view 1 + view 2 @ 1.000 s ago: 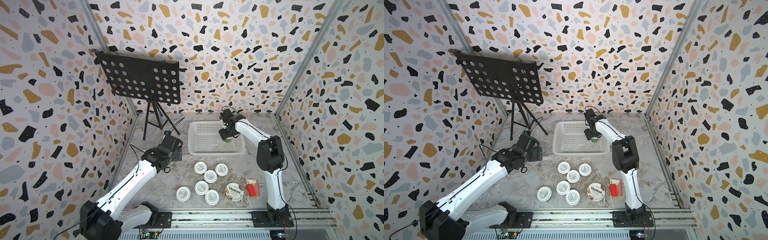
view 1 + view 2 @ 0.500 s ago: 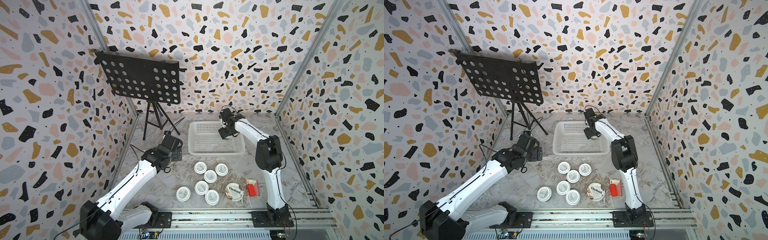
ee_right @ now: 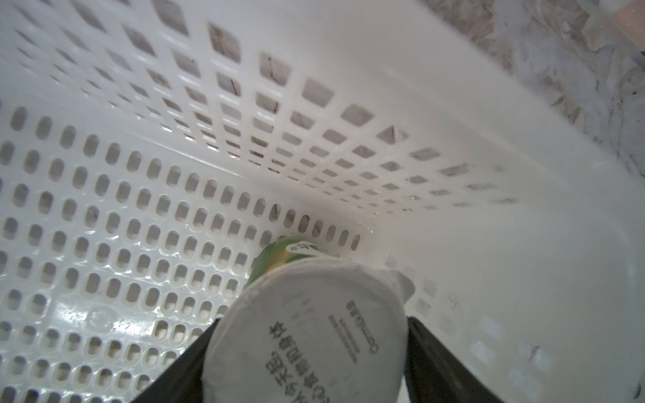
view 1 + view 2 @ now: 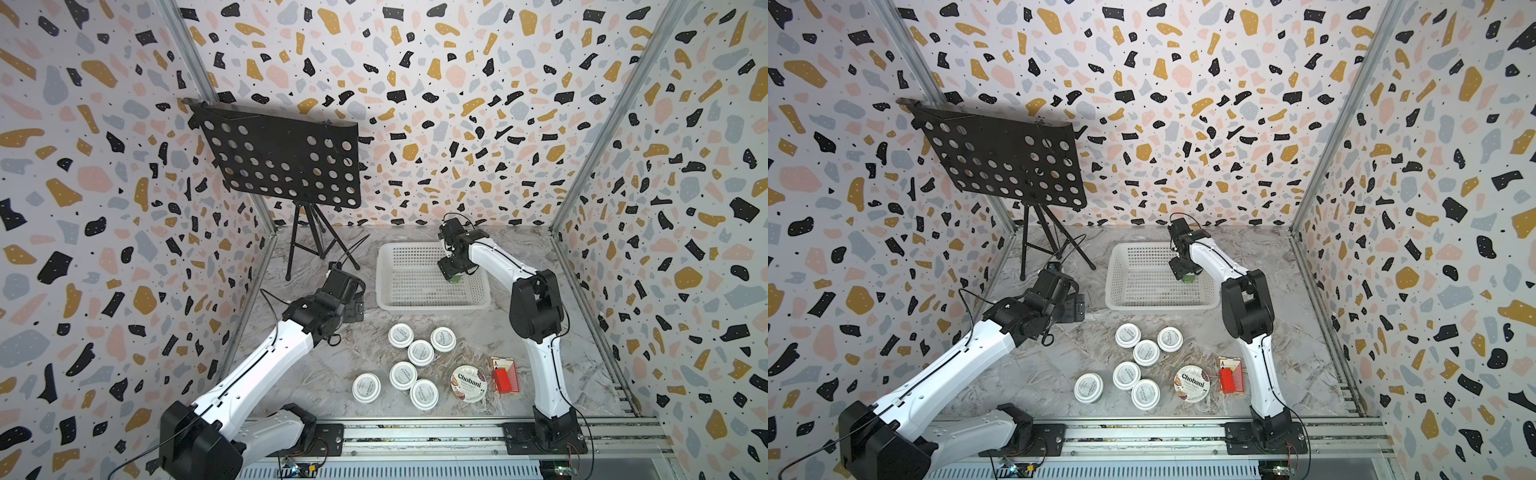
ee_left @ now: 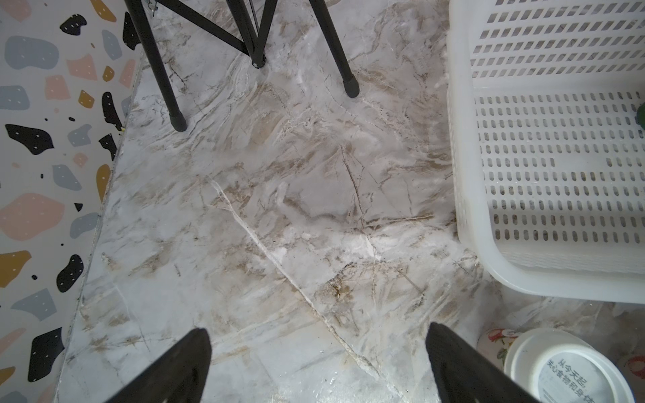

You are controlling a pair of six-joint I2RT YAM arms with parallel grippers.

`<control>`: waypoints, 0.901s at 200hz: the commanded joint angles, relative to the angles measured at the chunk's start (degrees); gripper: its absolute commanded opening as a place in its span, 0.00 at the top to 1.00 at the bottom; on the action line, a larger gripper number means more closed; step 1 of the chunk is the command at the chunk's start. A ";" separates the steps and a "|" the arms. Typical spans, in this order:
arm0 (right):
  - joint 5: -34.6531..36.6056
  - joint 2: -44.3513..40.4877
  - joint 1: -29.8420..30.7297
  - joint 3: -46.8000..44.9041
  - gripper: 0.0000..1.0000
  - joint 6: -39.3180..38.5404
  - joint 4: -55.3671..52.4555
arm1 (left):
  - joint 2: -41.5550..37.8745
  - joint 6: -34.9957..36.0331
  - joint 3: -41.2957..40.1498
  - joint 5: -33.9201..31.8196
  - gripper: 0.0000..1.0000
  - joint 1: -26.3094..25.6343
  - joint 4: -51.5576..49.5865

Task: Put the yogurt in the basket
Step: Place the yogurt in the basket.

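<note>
**Top views.** Against the frames of a second earlier, almost nothing has shifted. The right gripper [image 4: 454,273] remains low inside the white perforated plastic basket [image 4: 432,306], in its right-hand part, with the green-sided yogurt cup [image 4: 457,279] beneath it. My reading is that placement is all but complete and release is the step now due. Six white round cups with printed lids [image 4: 420,352] and the wider Chobani foil-lidded cup [image 4: 468,383] stand untouched on the near side of the grey marbled tabletop [image 4: 478,332] (seven of eight outstanding). The left gripper [image 4: 356,311] idles left of the basket.

**Left wrist.** The fingers are spread wide with nothing between them, a state the top views do not resolve.

**Right wrist.** Both fingers [image 3: 188,366] press the lid's edges, so the cup is grasped. This contact is hidden from above. The cup's base sits close to a basket corner, and contact with the floor cannot be confirmed.
</note>
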 commanded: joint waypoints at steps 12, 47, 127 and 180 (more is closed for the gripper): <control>2.03 -1.44 -0.16 1.49 0.21 -0.76 -1.46 | -0.04 0.18 1.38 -0.66 0.00 0.15 -0.12; 2.96 -1.53 -0.14 1.49 0.21 -0.81 -1.67 | -0.21 0.15 1.32 -0.75 0.00 0.17 -0.16; 4.79 -3.21 -0.22 0.23 0.21 -1.34 -1.96 | -0.13 0.01 1.43 -0.46 0.00 0.12 -0.14; 5.75 -4.29 -0.15 -0.70 0.20 -1.25 -1.96 | -0.10 -0.09 1.45 -0.22 0.00 0.16 -0.11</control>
